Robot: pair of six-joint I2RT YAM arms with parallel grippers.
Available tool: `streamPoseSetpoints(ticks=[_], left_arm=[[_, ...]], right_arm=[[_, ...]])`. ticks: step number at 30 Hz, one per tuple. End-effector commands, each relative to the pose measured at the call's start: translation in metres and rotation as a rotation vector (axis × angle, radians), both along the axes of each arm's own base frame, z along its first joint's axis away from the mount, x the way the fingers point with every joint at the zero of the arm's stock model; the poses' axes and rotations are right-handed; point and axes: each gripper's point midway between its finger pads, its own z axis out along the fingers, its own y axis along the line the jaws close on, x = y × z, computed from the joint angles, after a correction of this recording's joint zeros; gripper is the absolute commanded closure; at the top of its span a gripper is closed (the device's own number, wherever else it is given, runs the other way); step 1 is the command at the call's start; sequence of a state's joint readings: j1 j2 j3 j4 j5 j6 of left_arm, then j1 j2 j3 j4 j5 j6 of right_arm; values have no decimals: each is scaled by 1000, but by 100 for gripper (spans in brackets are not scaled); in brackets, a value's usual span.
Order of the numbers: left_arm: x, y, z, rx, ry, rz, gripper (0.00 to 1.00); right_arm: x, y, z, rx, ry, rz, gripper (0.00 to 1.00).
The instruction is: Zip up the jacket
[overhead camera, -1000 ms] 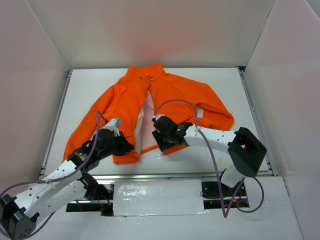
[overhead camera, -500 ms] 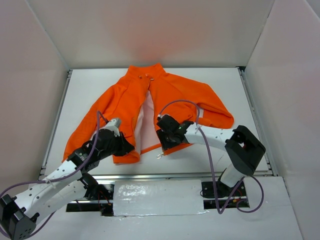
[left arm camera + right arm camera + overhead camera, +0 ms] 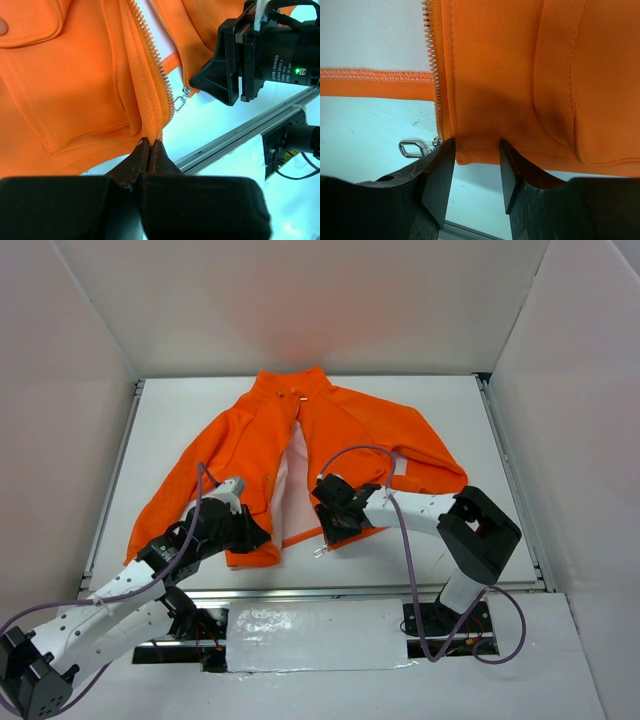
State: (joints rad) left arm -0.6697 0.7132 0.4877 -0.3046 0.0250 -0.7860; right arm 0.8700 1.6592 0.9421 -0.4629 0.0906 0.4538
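**Top view, change.** The right gripper [image 3: 333,528] has slid a little toward the near edge and now sits over the hem. Its elbow has folded in toward the middle of the table [image 3: 180,410]. The left gripper [image 3: 258,537] and the cloth show no shift. Judgement: the right side is settling in for a hold at the zipper's foot, and the two rows are not yet joined.

**Top view, item.** The jacket [image 3: 340,425] is bright orange fleece. It lies face up in the middle of the table with the collar at the far side, the hem toward the arms and the sleeves spread out. The front lies open in a narrow wedge that shows whitish lining. A small metal zipper pull [image 3: 318,553] lies on the table just past the hem.

**Left wrist view.** The jaws are clenched on the jacket, pinching the bottom corner of the panel on the robot's left, right at its row of pale zipper teeth [image 3: 159,75]. The slider [image 3: 186,92] sits at the foot of the opposite row, with the other arm's wrist close beyond it.

**Right wrist view.** The jaws stand apart, straddling the hem corner of the other panel. The cloth lies flat between them, not visibly pinched. The pull's ring lies on the table just outside one finger. A pocket seam shows to the side.
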Motion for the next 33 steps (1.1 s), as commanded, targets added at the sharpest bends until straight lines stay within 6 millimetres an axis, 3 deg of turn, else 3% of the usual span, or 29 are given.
streamPoseSetpoints(ticks=[1, 8, 16, 21, 23, 26, 29, 30, 32, 33], left_arm=[[1, -5, 6, -18, -28, -34, 100], [1, -5, 7, -21, -32, -32, 100], [4, 2, 8, -24, -20, 31, 100], [4, 2, 9, -25, -19, 32, 100], [3, 2, 9, -23, -17, 32, 100], [6, 6, 7, -11, -23, 60, 100], [7, 8, 4, -9, -16, 77, 100], [8, 6, 4, -20, -19, 79, 100], [9, 5, 1, -28, -20, 79, 100], [12, 2, 6, -49, -41, 80, 100]], right_arm=[[-1, -8, -13, -53, 21, -27, 52], [-14, -7, -28, -105, 56, -42, 56], [-40, -1, -62, -121, 145, -37, 61], [-51, 2, -74, -111, 194, -31, 82], [-52, 3, -75, -103, 197, -32, 98], [-49, 5, -70, -87, 178, -42, 100], [-41, 15, -51, 3, 122, -87, 100], [-30, 30, -29, 101, 64, -108, 100], [-30, 34, -15, 204, 33, -176, 100], [-20, 48, 14, 330, -27, -191, 100]])
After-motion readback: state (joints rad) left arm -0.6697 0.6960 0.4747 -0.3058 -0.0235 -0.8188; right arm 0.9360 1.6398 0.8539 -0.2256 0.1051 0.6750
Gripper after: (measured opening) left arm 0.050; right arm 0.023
